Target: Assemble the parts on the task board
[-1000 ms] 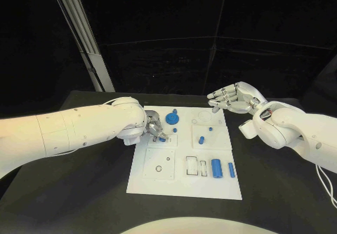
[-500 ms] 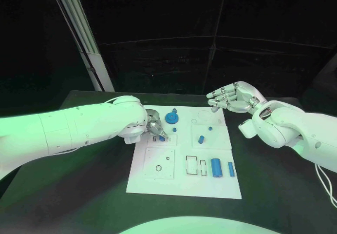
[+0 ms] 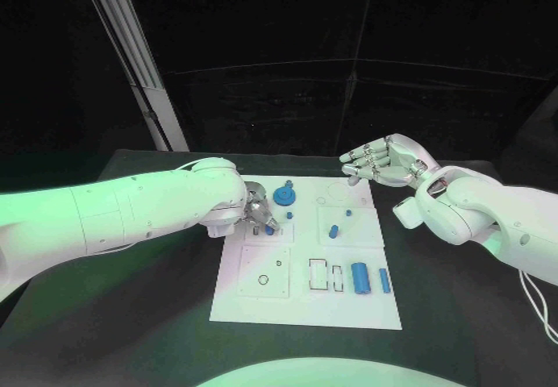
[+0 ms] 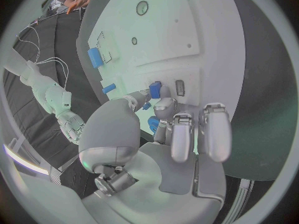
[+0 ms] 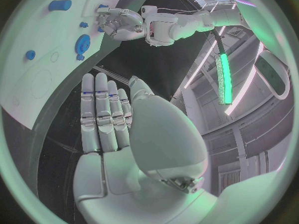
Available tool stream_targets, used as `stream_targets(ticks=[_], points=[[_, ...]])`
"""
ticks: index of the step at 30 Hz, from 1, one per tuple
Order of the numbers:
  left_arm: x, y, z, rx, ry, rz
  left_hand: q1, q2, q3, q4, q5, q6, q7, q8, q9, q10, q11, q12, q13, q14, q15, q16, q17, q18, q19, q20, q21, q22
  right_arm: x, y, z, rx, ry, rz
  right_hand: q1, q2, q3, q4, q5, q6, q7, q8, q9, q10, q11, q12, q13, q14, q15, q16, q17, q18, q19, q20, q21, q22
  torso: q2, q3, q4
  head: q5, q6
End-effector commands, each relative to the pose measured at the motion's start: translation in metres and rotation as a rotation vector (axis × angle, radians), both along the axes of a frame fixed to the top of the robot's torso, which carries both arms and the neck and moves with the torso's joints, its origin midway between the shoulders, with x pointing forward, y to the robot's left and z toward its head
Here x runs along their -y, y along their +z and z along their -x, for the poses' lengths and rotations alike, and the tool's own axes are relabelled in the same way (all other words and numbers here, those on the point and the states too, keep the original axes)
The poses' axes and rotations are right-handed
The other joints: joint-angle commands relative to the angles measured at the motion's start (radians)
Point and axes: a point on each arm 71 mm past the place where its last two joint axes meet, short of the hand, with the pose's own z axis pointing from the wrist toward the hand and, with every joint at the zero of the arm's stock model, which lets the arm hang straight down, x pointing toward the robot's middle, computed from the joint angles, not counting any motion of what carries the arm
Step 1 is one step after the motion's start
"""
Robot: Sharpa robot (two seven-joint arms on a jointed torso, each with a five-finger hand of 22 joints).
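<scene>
Black table (image 3: 139, 298) underlying the work area, surface extending toward 9 and 3 o'clock in the head view. Pale upright post (image 3: 142, 76) standing behind the table's far edge at about 11 o'clock, leaning slightly. Dark curtain backdrop (image 3: 349, 89) spanning 12 o'clock. Green-lit strip lamp (image 5: 223, 78) seen overhead in the right wrist view.

The left hand (image 3: 258, 211) and its bulky arm cover the upper left part of the white task board (image 3: 306, 310), blocking approach from that side. The right hand (image 3: 381, 164) hangs above the board's far right corner. Bare black surface (image 3: 128, 322) lies around the board's near edge, and blue parts (image 3: 360, 278) lie near the board's right side.
</scene>
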Motion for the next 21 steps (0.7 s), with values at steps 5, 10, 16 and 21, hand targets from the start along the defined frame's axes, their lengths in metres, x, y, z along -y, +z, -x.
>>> stream_targets(ticks=[5,10,16,21], points=[[-0.0005,-0.0035,0.0014,-0.029,-0.012,-0.029,-0.036,-0.001,-0.025,0.021,0.003,0.011,0.0,0.0,0.0,0.008,-0.003,0.006,0.002,0.104,-0.008,0.003,0.263,-0.018,0.02,-0.006,0.009,0.026,-0.0023,0.0021,0.0005,0.008,0.014,-0.007,-0.006,-0.002,-0.005,-0.002,0.003,-0.007,-0.001,-0.005,-0.001,-0.006,0.003,-0.001,-0.002,0.0,0.005,-0.005,-0.002,0.011,0.004,0.004,-0.003,-0.002,0.0,-0.0006,0.0019,-0.003,0.0],[-0.0016,-0.0034,-0.0001,-0.024,-0.002,-0.03,-0.095,-0.018,-0.083,0.067,-0.002,0.019,0.004,0.002,-0.001,0.009,-0.001,0.009,0.004,0.104,-0.005,0.003,0.263,-0.019,0.021,-0.005,0.009,0.029,-0.0026,0.002,0.0003,0.008,0.014,-0.007,-0.01,-0.003,-0.007,0.0,0.003,-0.009,0.0,-0.006,-0.001,-0.008,0.005,-0.002,-0.003,0.0,0.006,-0.008,-0.003,0.01,0.005,0.005,-0.006,-0.003,0.0,-0.0007,0.0017,-0.002,0.002],[-0.0031,-0.0029,-0.0017,-0.013,0.01,-0.024,-0.133,-0.032,-0.223,0.117,-0.005,0.021,0.001,0.005,-0.001,0.008,-0.003,0.012,0.004,0.104,-0.007,0.003,0.263,-0.019,0.021,-0.006,0.009,0.031,-0.0022,0.0018,-0.0001,0.008,0.012,-0.006,-0.014,-0.003,-0.01,0.002,0.004,-0.011,0.001,-0.006,-0.001,-0.01,0.006,-0.002,-0.005,-0.001,0.008,-0.01,-0.003,0.01,0.005,0.006,-0.009,-0.005,-0.001,-0.0015,0.0024,-0.003,0.002],[-0.0055,-0.0022,-0.0018,-0.002,0.021,-0.016,-0.118,-0.018,-0.278,0.134,-0.003,0.02,-0.001,0.005,-0.002,0.007,-0.003,0.012,0.003,0.104,-0.008,0.003,0.263,-0.018,0.021,-0.007,0.008,0.031,-0.0016,0.0016,-0.0005,0.008,0.01,-0.006,-0.016,-0.003,-0.011,0.002,0.004,-0.011,0.001,-0.006,-0.001,-0.011,0.006,-0.002,-0.005,-0.001,0.008,-0.011,-0.003,0.01,0.005,0.006,-0.01,-0.006,-0.001,-0.0017,0.0024,-0.003,0.004]])
